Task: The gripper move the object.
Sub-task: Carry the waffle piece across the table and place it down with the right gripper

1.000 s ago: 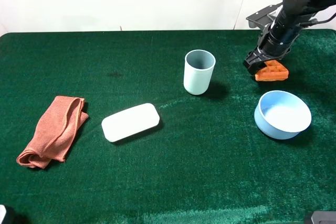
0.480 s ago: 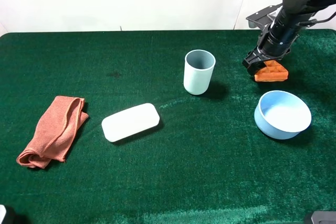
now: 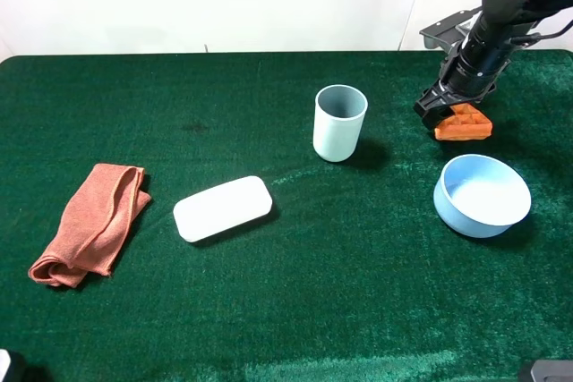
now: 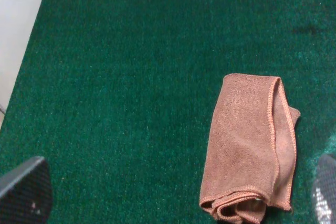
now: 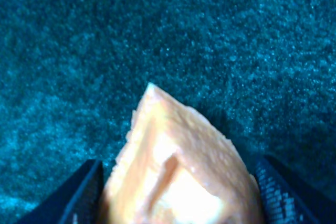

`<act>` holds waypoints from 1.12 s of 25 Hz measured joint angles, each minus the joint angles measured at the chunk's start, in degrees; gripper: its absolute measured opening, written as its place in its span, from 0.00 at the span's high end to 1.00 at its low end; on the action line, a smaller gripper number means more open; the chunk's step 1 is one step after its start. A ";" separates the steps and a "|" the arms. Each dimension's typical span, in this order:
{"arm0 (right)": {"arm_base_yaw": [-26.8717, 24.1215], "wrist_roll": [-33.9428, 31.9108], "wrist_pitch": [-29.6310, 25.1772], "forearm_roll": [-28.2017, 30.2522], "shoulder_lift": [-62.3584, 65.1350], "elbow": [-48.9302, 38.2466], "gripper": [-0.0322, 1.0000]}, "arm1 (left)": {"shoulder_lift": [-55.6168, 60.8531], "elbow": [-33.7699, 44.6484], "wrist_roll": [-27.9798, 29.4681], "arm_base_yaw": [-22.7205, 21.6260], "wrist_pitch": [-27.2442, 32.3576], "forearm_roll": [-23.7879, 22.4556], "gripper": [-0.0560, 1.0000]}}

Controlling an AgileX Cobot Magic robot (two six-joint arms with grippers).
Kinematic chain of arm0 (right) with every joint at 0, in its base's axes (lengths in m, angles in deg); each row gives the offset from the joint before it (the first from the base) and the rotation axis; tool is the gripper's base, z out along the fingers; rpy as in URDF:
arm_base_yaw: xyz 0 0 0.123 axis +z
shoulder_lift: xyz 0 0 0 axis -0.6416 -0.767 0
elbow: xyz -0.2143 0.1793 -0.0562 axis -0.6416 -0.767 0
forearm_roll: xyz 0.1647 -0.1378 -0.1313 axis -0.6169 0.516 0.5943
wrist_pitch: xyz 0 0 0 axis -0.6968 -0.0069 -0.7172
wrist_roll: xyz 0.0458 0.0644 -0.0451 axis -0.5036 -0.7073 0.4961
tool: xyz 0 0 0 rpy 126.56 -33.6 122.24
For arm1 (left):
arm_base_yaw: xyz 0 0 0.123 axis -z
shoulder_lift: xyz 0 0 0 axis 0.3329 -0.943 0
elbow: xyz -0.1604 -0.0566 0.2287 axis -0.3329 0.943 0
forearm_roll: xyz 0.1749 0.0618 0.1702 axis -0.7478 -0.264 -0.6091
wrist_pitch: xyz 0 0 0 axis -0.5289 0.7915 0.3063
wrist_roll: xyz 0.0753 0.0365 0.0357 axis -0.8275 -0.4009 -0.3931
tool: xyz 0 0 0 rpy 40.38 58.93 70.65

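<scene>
- The right gripper [image 3: 441, 106] is down at the far right of the green table [image 3: 286, 310]. Its black fingers [image 5: 84, 195] stand on either side of the waffle wedge [image 5: 178, 166]. In the blurred wrist close-up both seem to press its flanks, so the wedge reads as pinched.
- The waffle wedge [image 3: 464, 122] sits low over the felt at the gripper's tip. It is behind the bowl [image 3: 482, 195] and well to the right of the cup [image 3: 339, 123], touching neither.
- Only the high view shows the wedge's square grid, its strong orange colour and the black arm behind it. The right wrist view gives a pale orange point jutting out from between the fingers, with nothing but felt around it.
- The left gripper [image 4: 175, 191] is spread wide, with one fingertip in each lower corner of its wrist view. It hangs high near the table's front edge.
- The left wrist view shows the cloth's stitched hem, its stacked folds and the table's edge against a pale surface. The high view shows the cloth [image 3: 89, 221] only as a rust-orange bundle near the left side.
- A small dark spot [image 3: 195, 127] on the felt shows in both the high view and the left wrist view.
- Counted in the high view: one waffle wedge, one pale blue cup, one pale blue bowl, one cloth and one white rounded box [image 3: 222, 207], which lies between cloth and cup.
</scene>
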 joint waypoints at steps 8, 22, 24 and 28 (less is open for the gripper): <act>0.00 0.00 -0.59 -0.19 0.00 0.00 0.54 | 0.00 0.00 0.00 0.00 0.00 0.00 0.01; 0.00 -0.92 -0.60 -0.41 0.00 0.00 0.38 | 0.00 0.00 0.00 0.00 0.00 0.00 0.01; 0.00 -1.40 -0.60 -0.41 0.00 0.00 0.34 | 0.00 0.00 0.00 0.00 0.00 0.00 0.01; 0.00 -1.52 -0.60 -0.41 0.00 0.00 0.33 | 0.00 0.00 0.00 0.00 0.00 0.00 0.01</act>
